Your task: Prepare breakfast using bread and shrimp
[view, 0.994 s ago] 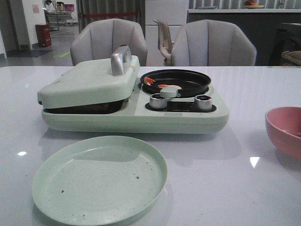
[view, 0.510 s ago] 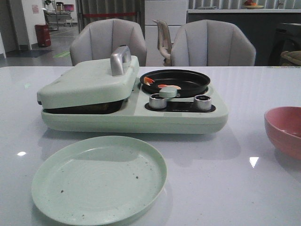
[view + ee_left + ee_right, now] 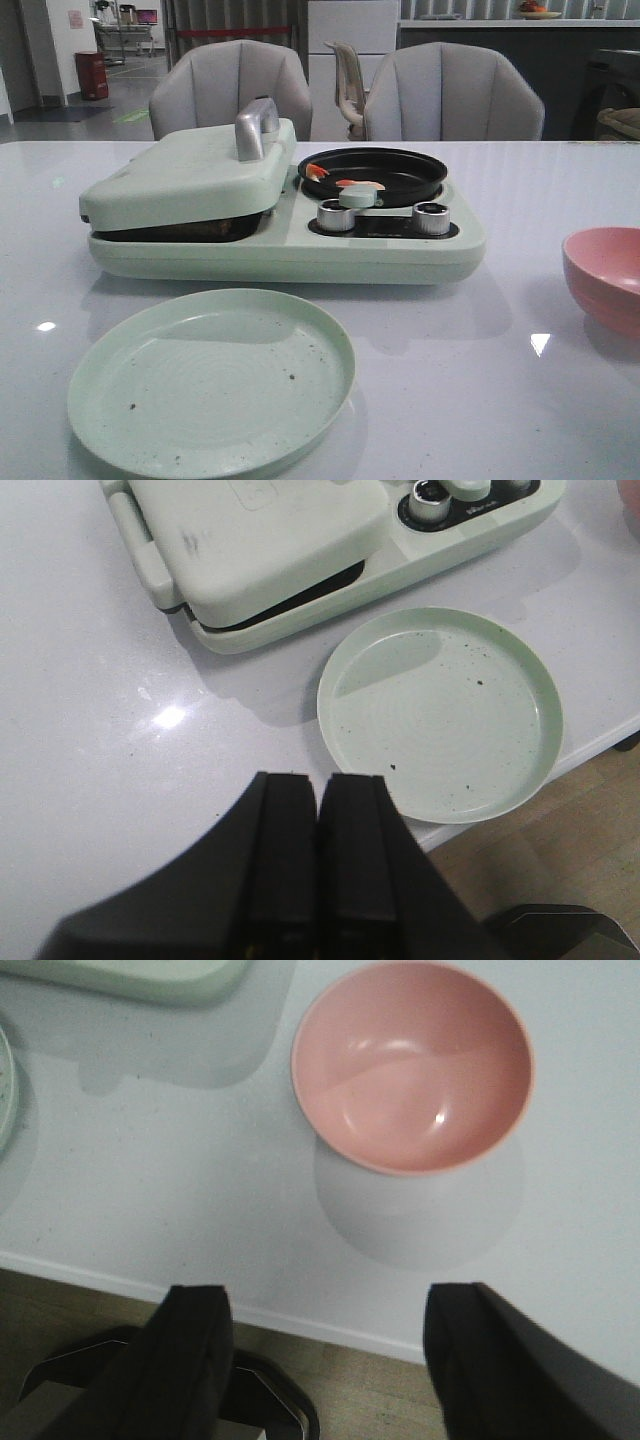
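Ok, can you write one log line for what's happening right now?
shrimp in black pan | sandwich-maker lid down | green plate empty | pink bowl empty | left gripper shut | right gripper open

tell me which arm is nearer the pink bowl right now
Right. The right gripper, fingers apart, hangs just off the table edge near the round pink bowl. The left gripper, fingers together, sits over by the pale green round plate.

The breakfast maker (image 3: 290,235) is pale mint green, its round pan (image 3: 385,172) black with orange-pink and whitish shrimp (image 3: 345,182). The plate (image 3: 210,380) before it – mint, dark-speckled. The bowl (image 3: 412,1065) is pink, the counter (image 3: 480,400) glossy white, both claws black.
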Action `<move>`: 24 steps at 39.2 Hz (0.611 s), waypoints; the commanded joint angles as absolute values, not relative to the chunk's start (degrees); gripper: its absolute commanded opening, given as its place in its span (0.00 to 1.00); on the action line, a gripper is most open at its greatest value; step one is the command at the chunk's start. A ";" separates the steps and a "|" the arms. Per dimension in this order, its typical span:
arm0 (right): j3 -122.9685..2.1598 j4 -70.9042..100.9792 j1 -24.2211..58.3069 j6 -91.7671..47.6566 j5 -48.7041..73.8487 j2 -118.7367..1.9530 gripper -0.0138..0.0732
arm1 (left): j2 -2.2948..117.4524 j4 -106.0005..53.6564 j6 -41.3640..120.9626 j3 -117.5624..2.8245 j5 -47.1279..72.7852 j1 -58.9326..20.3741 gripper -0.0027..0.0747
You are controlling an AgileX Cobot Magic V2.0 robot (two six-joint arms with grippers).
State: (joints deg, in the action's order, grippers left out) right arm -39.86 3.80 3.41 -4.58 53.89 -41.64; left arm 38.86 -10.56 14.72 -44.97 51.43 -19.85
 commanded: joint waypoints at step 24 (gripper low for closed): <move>-36.22 3.13 3.41 -4.85 56.26 -24.16 0.28 | 38.77 -11.68 14.24 -46.41 47.08 -20.26 0.16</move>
